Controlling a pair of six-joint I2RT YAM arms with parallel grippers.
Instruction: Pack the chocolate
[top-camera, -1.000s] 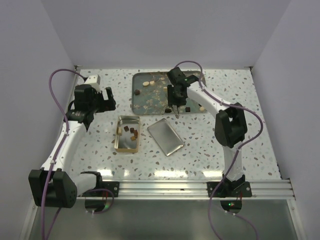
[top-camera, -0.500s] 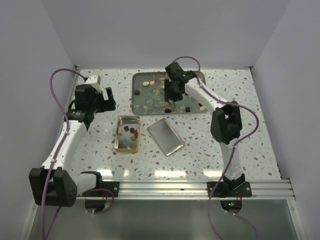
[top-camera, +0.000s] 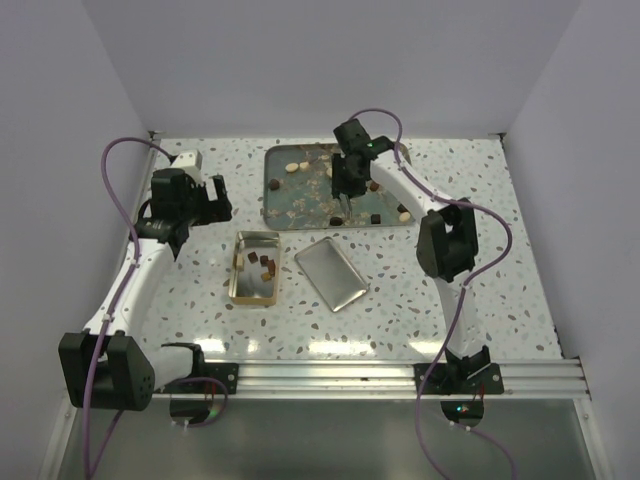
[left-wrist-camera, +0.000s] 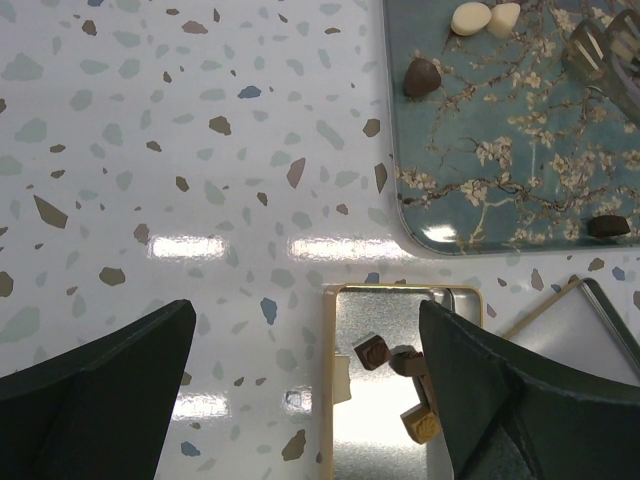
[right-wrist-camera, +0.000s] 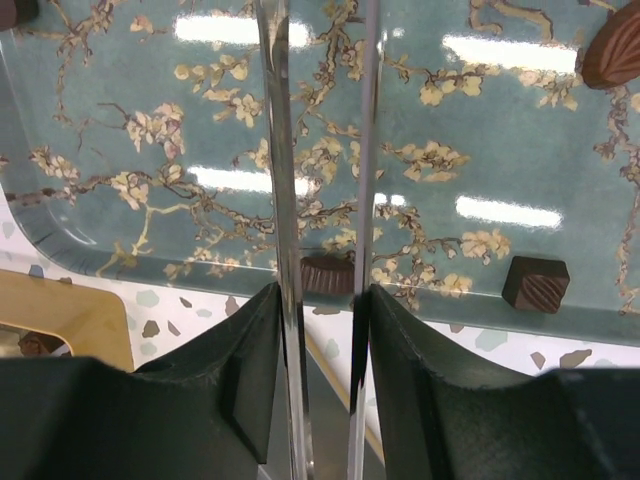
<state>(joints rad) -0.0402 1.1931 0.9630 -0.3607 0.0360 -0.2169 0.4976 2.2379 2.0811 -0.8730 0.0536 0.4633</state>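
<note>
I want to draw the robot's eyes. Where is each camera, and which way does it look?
Top external: high behind the arms, looking down on the table; left arm and right arm show.
Left wrist: on the left arm, looking down at the gold tin and teal tray; the left gripper, open, shows.
Right wrist: close above the tray's near edge, looking down along the tongs; the right gripper clamps them.
Shared: both wrist views catch tray and tin.
</note>
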